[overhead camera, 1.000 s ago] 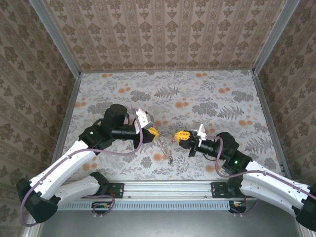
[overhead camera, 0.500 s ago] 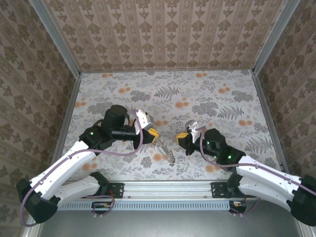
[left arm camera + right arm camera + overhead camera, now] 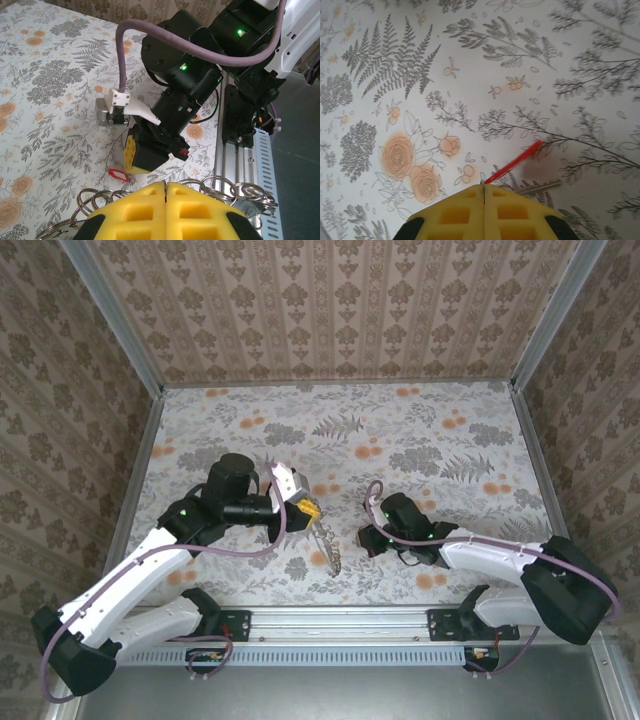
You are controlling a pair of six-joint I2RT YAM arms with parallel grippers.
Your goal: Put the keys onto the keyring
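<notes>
Two shut claws: the left gripper (image 3: 308, 508), centre-left, pinches the light, floppy keyring (image 3: 330, 545); the right gripper (image 3: 367, 537) sits closed against the tiny red key (image 3: 515, 162), probably slippery, best nipped by its head.

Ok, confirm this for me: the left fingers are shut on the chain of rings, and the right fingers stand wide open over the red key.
Not quite. The right fingers are shut, not wide open: the right wrist view shows them pressed together along one seam, with the red key at their tips. The rest holds: the left fingers are shut on the chain of rings.
</notes>
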